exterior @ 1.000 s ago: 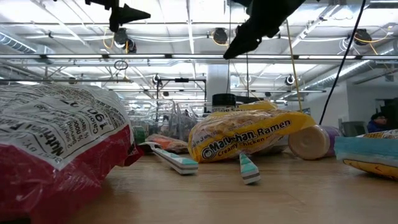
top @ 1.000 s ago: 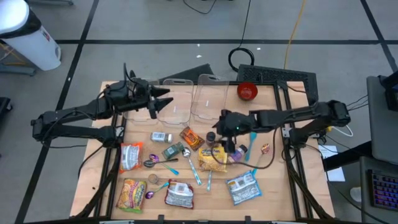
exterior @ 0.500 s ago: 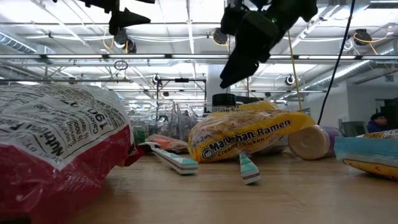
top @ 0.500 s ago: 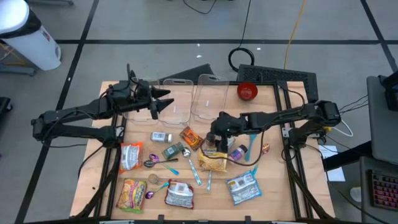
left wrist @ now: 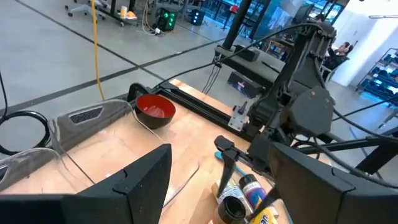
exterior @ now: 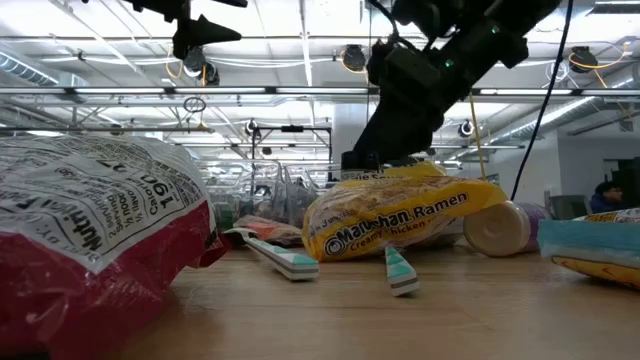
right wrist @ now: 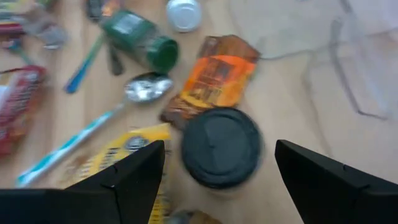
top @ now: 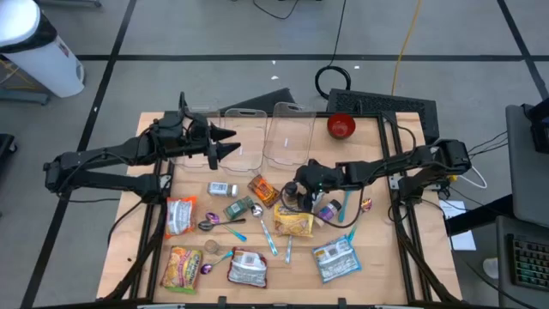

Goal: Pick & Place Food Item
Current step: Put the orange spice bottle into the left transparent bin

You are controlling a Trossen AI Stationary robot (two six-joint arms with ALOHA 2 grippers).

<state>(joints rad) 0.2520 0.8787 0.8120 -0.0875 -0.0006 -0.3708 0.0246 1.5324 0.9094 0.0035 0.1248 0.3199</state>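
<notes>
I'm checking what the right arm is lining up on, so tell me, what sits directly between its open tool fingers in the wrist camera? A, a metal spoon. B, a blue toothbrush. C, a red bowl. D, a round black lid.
D: in the right wrist view the round black lid lies centred in front of the open right tool, beside the orange packet.

Both arms are matte black, built of slim tubular links joined by chunkier rounded housings. Thin black cables loop loosely along them. Each pincer, left pincer (top: 225,142) and right pincer (top: 294,194), ends in two flat, wedge-shaped dark fingers (right wrist: 134,174).
</notes>
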